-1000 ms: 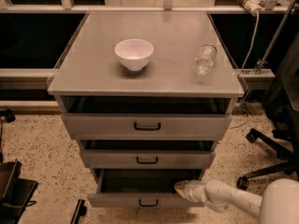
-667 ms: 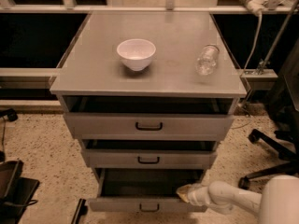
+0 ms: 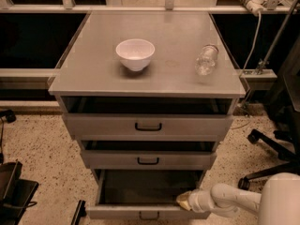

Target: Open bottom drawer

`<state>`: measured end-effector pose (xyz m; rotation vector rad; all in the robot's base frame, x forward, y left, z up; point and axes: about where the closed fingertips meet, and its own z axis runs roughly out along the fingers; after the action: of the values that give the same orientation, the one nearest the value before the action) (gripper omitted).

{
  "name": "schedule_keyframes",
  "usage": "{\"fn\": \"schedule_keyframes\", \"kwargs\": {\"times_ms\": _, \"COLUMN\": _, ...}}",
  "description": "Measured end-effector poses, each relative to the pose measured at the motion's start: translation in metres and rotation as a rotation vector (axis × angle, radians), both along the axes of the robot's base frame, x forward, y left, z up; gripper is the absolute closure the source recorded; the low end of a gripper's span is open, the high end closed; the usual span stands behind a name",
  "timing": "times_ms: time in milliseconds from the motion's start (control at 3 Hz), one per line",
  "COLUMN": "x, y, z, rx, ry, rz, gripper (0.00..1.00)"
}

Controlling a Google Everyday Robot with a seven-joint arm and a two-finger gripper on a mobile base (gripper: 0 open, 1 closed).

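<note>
The bottom drawer (image 3: 140, 212) of the grey cabinet is pulled out well past the two above it, showing its dark plain inside. Its small black loop handle (image 3: 149, 215) sits at the lower edge of the view. My gripper (image 3: 184, 200) reaches in from the lower right on a white arm. Its yellowish tip rests at the top rim of the drawer front, right of the handle. The mid-sized drawer (image 3: 148, 160) and the top drawer (image 3: 148, 126) each stand slightly out.
A white bowl (image 3: 135, 54) and a clear plastic bottle (image 3: 206, 59) lying on its side sit on the cabinet top (image 3: 93, 74). An office chair base (image 3: 267, 144) stands at the right. Dark gear (image 3: 14, 191) lies on the speckled floor at the lower left.
The bottom drawer has come further out toward the camera, and the gripper has moved with it. The view is otherwise the same.
</note>
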<state>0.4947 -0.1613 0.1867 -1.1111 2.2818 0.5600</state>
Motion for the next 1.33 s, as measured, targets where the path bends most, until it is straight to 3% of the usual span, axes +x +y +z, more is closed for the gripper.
{"fn": "schedule_keyframes", "kwargs": {"times_ms": 667, "x": -0.047, "y": 0.001, "z": 0.012, "rx": 0.055, "ry": 0.092, "rz": 0.059, "gripper": 1.0}}
{"fn": "schedule_keyframes", "kwargs": {"times_ms": 1000, "x": -0.045, "y": -0.009, "z": 0.036, "rx": 0.086, "ry": 0.033, "rz": 0.027, "gripper": 0.87}}
{"fn": "schedule_keyframes", "kwargs": {"times_ms": 1333, "x": -0.048, "y": -0.02, "z": 0.042, "rx": 0.102, "ry": -0.001, "rz": -0.011, "gripper": 0.64}}
